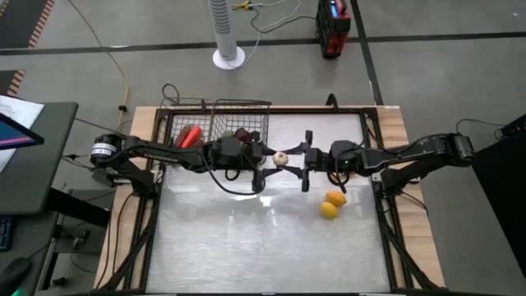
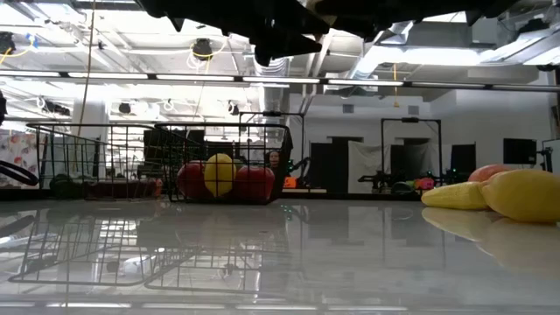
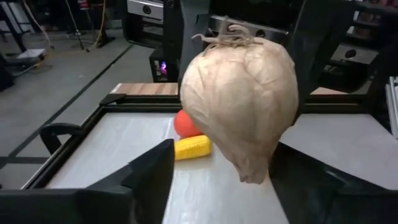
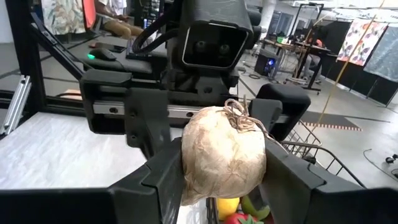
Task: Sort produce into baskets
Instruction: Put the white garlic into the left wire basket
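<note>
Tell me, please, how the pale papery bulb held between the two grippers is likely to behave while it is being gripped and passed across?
The bulb looks rounded and tapered, so it could probably twist or slip between the right gripper fingers. Its wrinkled, paper-like skin suggests fair friction and a light weight. Set down, it would likely roll or tip onto its side rather than stand. The left gripper stands around it.

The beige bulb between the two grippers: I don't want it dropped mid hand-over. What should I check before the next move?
1. Right gripper fingers shut on the beige bulb: ok.
2. Left gripper up at the bulb, facing the right one: ok.
3. Left gripper has a firm hold of the bulb: cannot tell.
4. Bulb held off the table: ok.
5. Yellow and orange pieces on the table, apart from both grippers: ok.
6. Baskets just behind the left arm, with room for the bulb: cannot tell.
</note>
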